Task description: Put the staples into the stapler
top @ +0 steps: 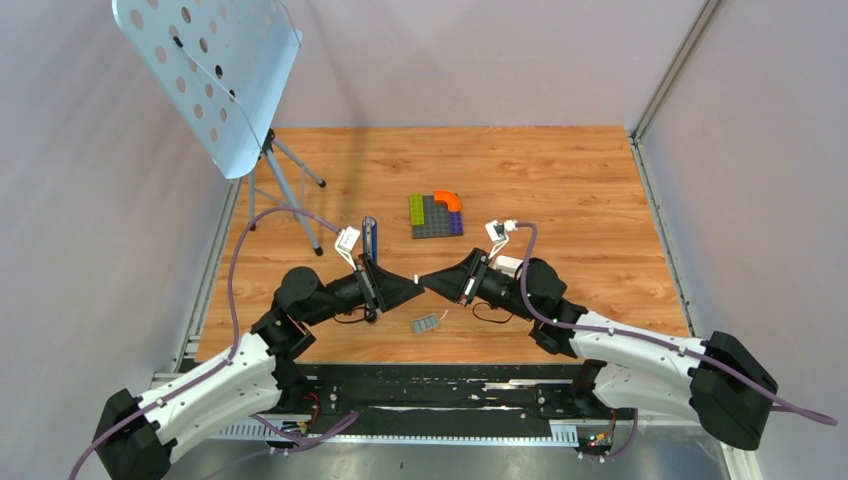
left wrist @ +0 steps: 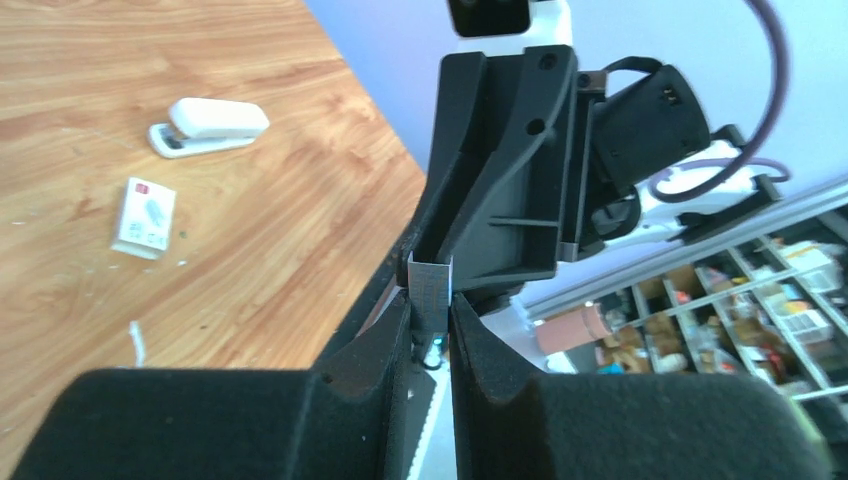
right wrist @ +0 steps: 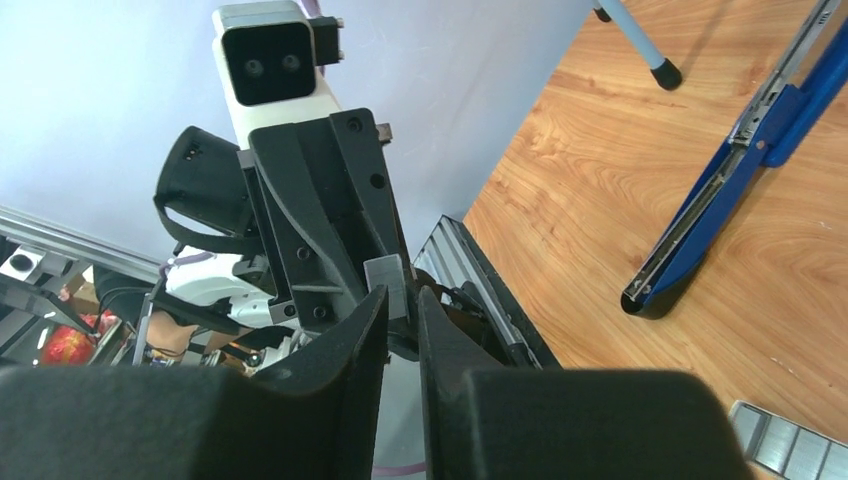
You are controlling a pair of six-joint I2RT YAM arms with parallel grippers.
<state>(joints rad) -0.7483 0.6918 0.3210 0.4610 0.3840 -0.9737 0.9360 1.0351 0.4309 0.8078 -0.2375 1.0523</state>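
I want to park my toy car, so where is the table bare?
The wooden tabletop is bare right of the multicoloured block plate and behind it. The middle is crowded: the left gripper and right gripper meet there at one grey ridged staple strip, between the slim blue stapler and a block of several strips.

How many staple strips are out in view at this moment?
Several. The held strip is in mid-air between the fingertips of the left hand, where it meets the right hand. The loose strips lie side by side on the table near its front edge. The small white box may hide more.
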